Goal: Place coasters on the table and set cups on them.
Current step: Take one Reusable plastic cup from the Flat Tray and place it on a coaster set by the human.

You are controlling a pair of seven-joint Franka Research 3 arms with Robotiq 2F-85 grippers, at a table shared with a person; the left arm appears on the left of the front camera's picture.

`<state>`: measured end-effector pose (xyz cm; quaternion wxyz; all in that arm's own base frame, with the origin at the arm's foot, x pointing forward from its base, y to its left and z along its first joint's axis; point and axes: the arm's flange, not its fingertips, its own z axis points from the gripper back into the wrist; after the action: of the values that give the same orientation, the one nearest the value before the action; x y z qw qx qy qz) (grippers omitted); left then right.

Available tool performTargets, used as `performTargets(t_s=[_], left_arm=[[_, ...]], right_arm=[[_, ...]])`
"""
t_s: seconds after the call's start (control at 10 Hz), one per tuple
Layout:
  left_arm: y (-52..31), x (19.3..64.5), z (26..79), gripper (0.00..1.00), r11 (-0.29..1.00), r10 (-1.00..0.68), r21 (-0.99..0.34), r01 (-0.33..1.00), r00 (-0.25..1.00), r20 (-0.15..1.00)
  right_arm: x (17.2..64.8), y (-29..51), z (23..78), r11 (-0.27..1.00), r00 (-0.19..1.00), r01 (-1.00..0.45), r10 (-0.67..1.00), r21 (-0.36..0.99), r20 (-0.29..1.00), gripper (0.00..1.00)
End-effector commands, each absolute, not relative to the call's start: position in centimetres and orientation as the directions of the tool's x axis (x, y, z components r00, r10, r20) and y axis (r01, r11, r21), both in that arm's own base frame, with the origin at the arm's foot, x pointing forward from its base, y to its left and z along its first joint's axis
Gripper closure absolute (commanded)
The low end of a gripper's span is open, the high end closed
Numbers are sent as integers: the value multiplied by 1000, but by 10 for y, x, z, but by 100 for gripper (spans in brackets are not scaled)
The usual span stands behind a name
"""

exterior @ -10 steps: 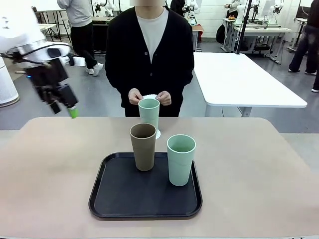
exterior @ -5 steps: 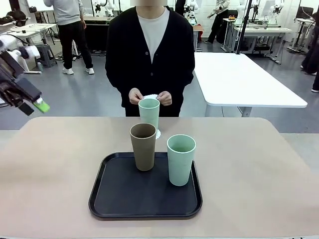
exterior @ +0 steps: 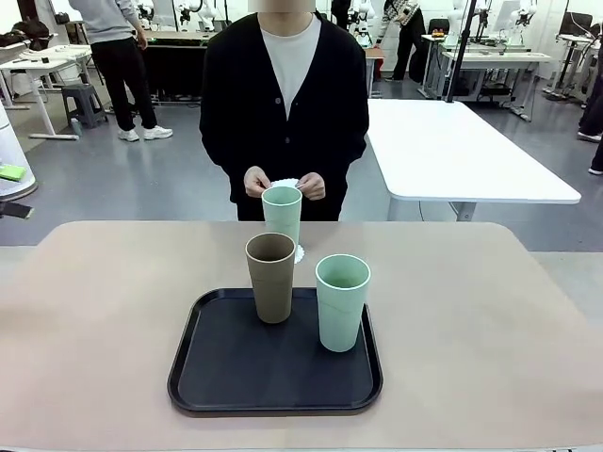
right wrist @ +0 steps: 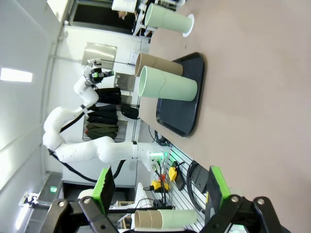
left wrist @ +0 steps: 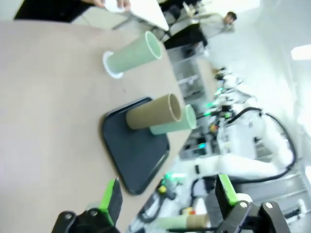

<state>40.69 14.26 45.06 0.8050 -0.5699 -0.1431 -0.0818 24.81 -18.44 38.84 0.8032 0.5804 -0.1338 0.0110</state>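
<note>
Left end effector [left wrist: 170, 196]: jaws apart, nothing between the green pads. It is angled over the bench [exterior: 94, 311] and well apart from the cups. Right end effector [right wrist: 160, 187]: also spread wide and empty, also well clear of the work.

Done so far: one coaster [exterior: 299, 252] lies on the bench just beyond the far edge of the black tray [exterior: 236, 367]. The far mint cup [exterior: 282, 212] stands upright on it, with the scalloped rim showing at the cup's base. I count that as one set of three complete.

Left to do: the tan cup [exterior: 271, 278] and the near mint cup [exterior: 342, 301] stand upright on the tray, close together, with no coaster under either. Two coasters have to go onto bare bench, then a cup onto each.

The person's hands [exterior: 254, 182] are together behind the far mint cup, pinching a white scrap [exterior: 283, 181]. This is probably the other coasters, but it is small and partly hidden by the cup's rim, so I cannot be sure.
</note>
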Motion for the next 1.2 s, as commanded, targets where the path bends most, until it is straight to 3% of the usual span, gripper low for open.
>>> performTargets(t_s=[0.0,0.3,0.6,0.7,1.1], left_arm=[[176,412,445,0,248,104,-939,238,957,270],[205,393,437,0,190,147,-952,238,952,268],[201,394,440,0,195,47,-951,239,967,252],[203,388,435,0,194,127,-957,215,962,242],[203,388,435,0,194,127,-957,215,962,242]], right_arm=[[249,-184,389,317,960,-189,-140,930,243,0],[249,-184,389,317,960,-189,-140,930,243,0],[249,-184,389,317,960,-189,-140,930,243,0],[249,-184,389,317,960,-189,-140,930,243,0],[249,-184,389,317,960,-189,-140,930,243,0]])
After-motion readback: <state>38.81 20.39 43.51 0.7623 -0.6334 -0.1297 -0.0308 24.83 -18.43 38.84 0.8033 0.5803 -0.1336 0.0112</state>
